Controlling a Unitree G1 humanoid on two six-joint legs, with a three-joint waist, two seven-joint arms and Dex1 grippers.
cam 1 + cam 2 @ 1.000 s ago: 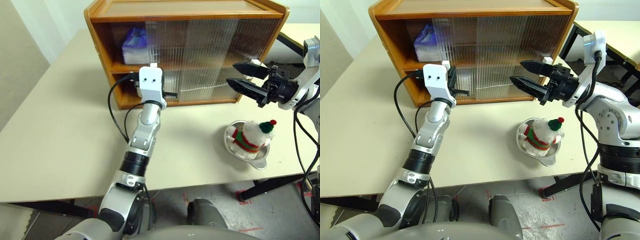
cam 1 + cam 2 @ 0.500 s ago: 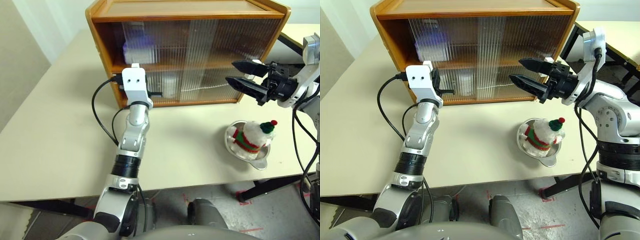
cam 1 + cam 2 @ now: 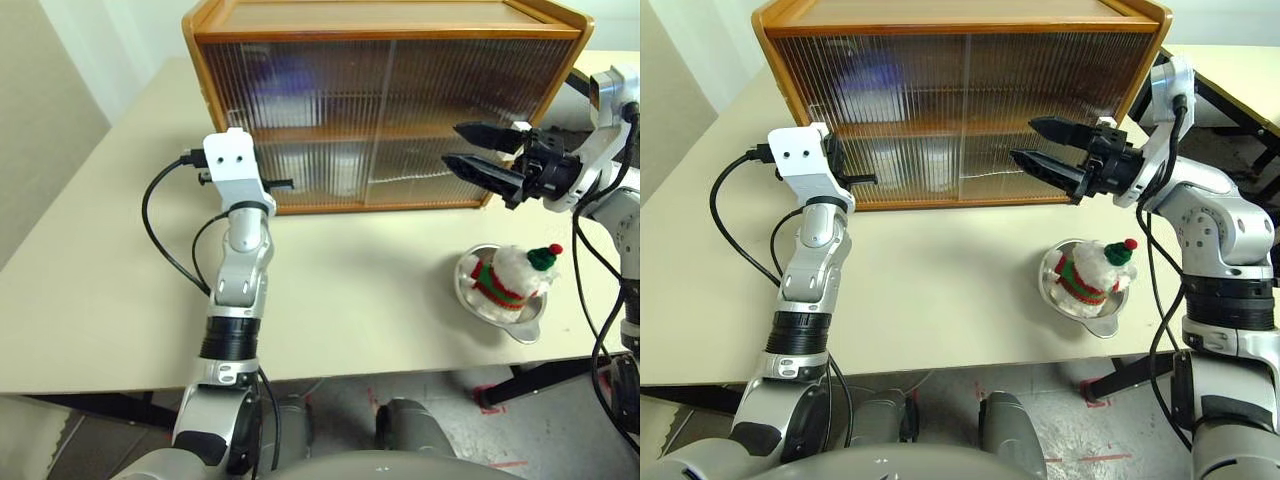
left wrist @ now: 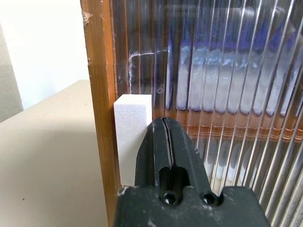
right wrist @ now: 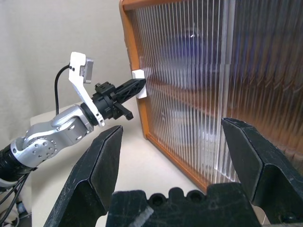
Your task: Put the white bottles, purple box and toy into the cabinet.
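The wooden cabinet [image 3: 380, 20] stands at the back of the table with both ribbed sliding doors across its front. My left gripper [image 3: 283, 183] is shut, its tip against the white handle [image 4: 132, 127] at the left door's left edge. Behind the ribbed panels the purple box [image 3: 285, 75] shows as a purple blur on the upper shelf. The white bottles [image 3: 335, 165] are a pale blur on the lower shelf. The toy [image 3: 505, 275] sits in a silver bowl [image 3: 520, 325] on the table at the right. My right gripper [image 3: 452, 144] hangs open and empty before the cabinet's right door, above the toy.
The beige table [image 3: 120, 250] has free room to the left of and in front of the cabinet. A black cable loops from my left wrist [image 3: 160, 240]. The table's front edge runs just below the bowl, with floor beyond.
My left gripper moved left with the left door's handle, and the door slid over the open left side. The purple box now lies behind the ribbed panel. The right gripper stayed put.
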